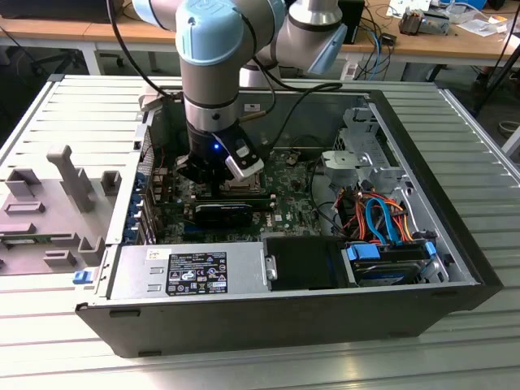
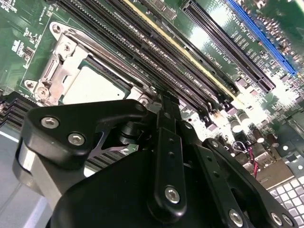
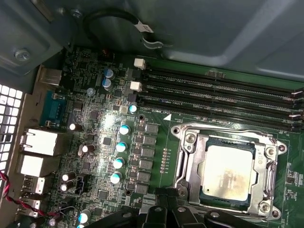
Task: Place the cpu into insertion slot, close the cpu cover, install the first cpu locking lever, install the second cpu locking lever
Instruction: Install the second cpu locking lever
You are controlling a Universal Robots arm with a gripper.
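The cpu (image 3: 227, 172), a small flat square chip with a silvery metal top, sits inside the insertion slot (image 3: 186, 164) — the square motherboard socket with its silver metal border — and the cpu cover (image 3: 270, 176), a thin silver metal frame plate with a square central window, lies flat down around it, the chip's top showing through the window in both wrist views. In the second wrist view the same silvery chip (image 2: 97, 85) shows just beyond the black linkage of the gripper (image 2: 167, 102), whose slim black fingers (image 2: 168, 142) appear pressed together with nothing pinched between them, the tips right at the edge of the socket frame beside the long dark memory slots (image 2: 156, 50). In the exterior view the pale-blue and grey robot arm (image 1: 210, 57) reaches straight down into the open dark-grey computer case (image 1: 284, 313), the black gripper (image 1: 213, 180) hovering low over the green motherboard (image 1: 288, 191) — right above the socket area. A silver power supply box (image 1: 187, 272) fills the case's near corner on the exterior view's left, and orange and blue cables (image 1: 378, 219) curl on the exterior view's right. The case rests on a ribbed grey metal table (image 1: 455, 341).
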